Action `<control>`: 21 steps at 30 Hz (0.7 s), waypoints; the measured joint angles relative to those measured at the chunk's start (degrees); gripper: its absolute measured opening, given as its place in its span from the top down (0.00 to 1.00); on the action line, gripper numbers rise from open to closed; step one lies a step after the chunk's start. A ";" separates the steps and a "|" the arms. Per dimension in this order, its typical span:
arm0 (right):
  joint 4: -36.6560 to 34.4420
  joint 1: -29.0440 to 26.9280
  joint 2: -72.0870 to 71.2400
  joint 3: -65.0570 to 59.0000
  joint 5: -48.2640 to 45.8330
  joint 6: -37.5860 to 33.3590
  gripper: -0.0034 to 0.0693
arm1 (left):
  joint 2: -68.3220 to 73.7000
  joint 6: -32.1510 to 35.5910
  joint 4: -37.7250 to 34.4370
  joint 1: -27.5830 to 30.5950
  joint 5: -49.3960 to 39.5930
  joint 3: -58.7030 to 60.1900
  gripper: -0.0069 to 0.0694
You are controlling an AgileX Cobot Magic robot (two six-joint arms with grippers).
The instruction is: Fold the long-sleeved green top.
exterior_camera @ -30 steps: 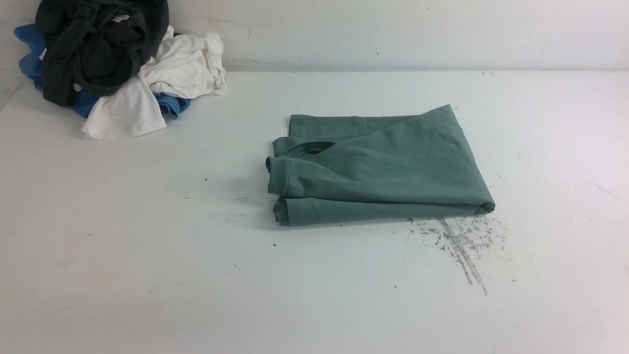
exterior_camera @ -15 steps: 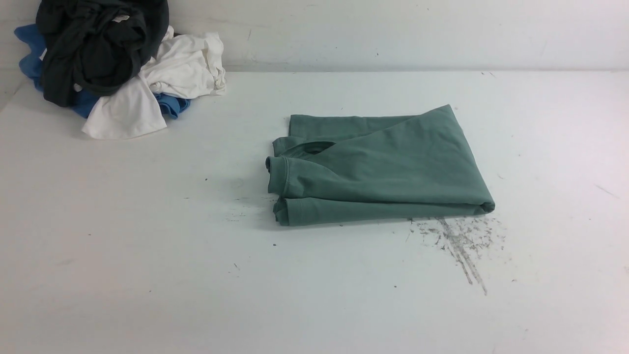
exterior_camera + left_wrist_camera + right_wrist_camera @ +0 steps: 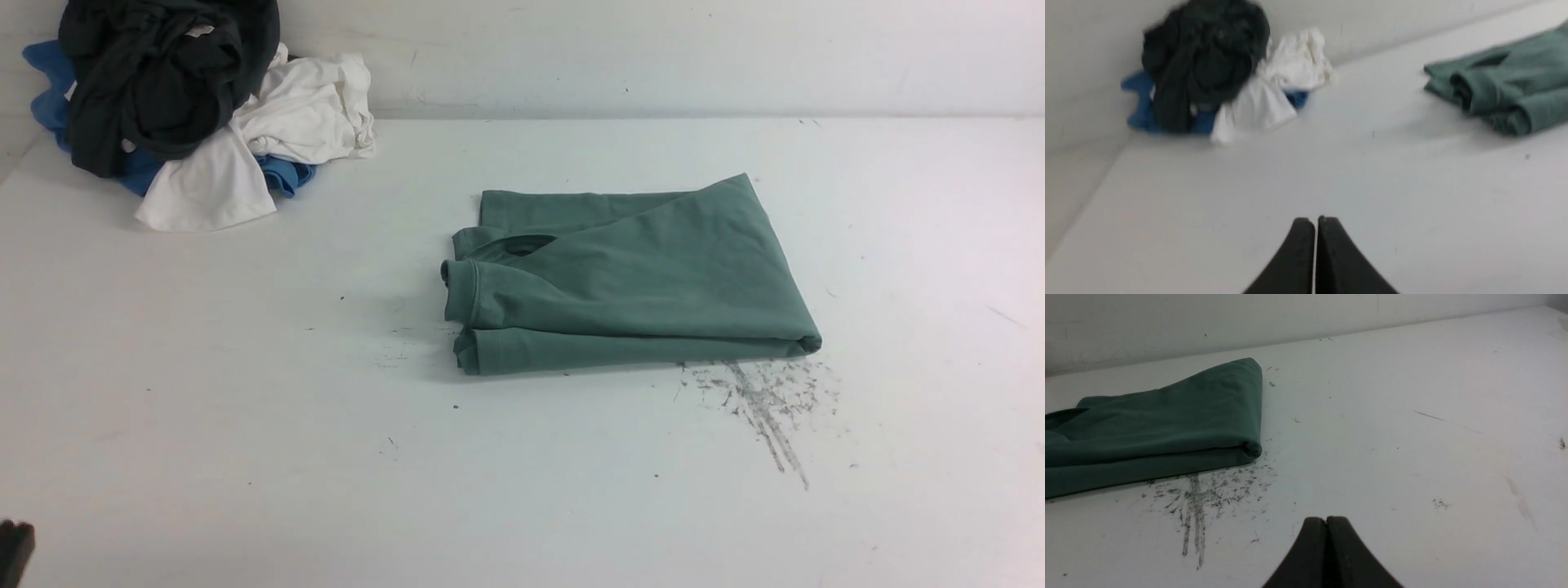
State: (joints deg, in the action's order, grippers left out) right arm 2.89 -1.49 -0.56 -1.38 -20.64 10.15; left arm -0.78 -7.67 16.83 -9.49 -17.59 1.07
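The wide white bench [image 3: 245, 392], scuffed with grey streaks just in front of the garment, carries everything here. Near its middle, a little toward the robot's right, lies the large sage-green cotton long-sleeved top [image 3: 645, 286], gathered into a compact, roughly rectangular bundle several layers thick. One ribbed edge, a cuff or the collar, I cannot tell which, shows rolled at the bundle's left end, and the right end is a smooth closed fold. No sleeve trails loose onto the bench. Judged from that shape, the folding looks essentially finished; what may be left is only tidying, since the top layer sits slightly skewed over the lower ones and the far left corner peeks out.

Well apart, in the far left corner against the wall, sits a crumpled heap: a black garment [image 3: 163, 73] on top, a white garment [image 3: 286, 122] spilling toward the bench's middle, and a blue garment [image 3: 49, 90] underneath. None of it touches the green top.

No box, basket or other container appears in any view, so nothing is held in one.

The left gripper [image 3: 1315, 222] hangs over bare bench, its black fingers [image 3: 1302, 245] pressed together on nothing. The right gripper [image 3: 1327, 522] likewise has its fingers [image 3: 1345, 547] pressed together and empty, near the scuffed patch, short of the top's right end.
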 joint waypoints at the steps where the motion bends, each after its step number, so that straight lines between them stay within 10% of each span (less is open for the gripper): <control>1: 0.00 0.00 0.00 0.00 0.00 0.00 0.97 | 0.00 -1.15 -0.88 0.20 -1.63 0.25 0.92; 21: -0.06 0.00 0.00 0.00 -0.02 0.00 0.97 | 0.00 3.62 -8.13 0.58 -2.18 0.32 0.92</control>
State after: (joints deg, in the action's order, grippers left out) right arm 2.84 -1.49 -0.56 -1.38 -20.66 10.15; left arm -0.78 -4.06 8.70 -8.91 -19.77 1.39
